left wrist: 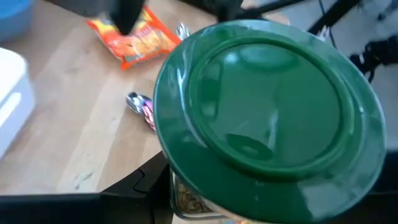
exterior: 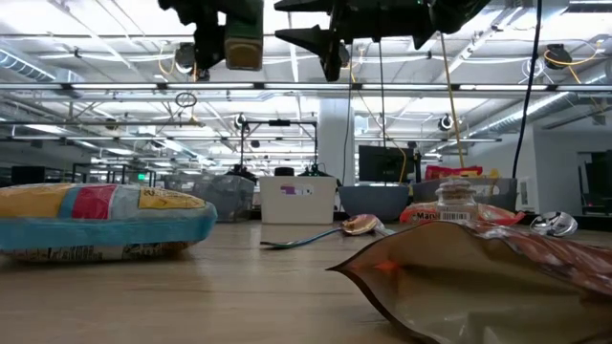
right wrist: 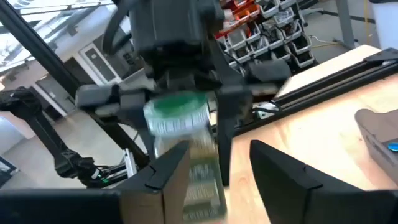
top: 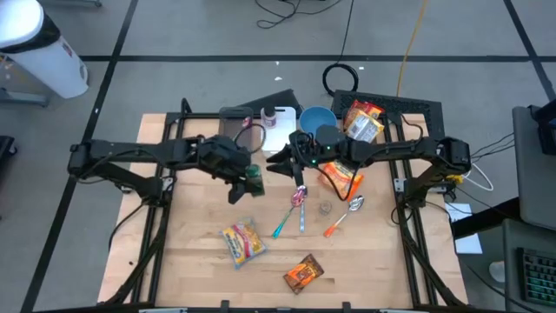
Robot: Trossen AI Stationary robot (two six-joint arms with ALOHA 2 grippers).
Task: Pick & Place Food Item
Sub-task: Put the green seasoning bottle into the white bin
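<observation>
A green-lidded jar (top: 253, 181) hangs upright above the table, held aloft.

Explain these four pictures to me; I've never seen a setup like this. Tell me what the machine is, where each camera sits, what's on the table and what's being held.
It is a robot with two dark arms at a wooden table. One picture looks straight down, one looks level across the tabletop, and two come from cameras on the wrists.

The left gripper holds a green-lidded jar above the table. The right gripper hovers close by with its fingers apart, holding nothing.

On the table lie a yellow snack bag, a brown packet, an orange packet, several spoons, a blue bowl and a white container.
</observation>
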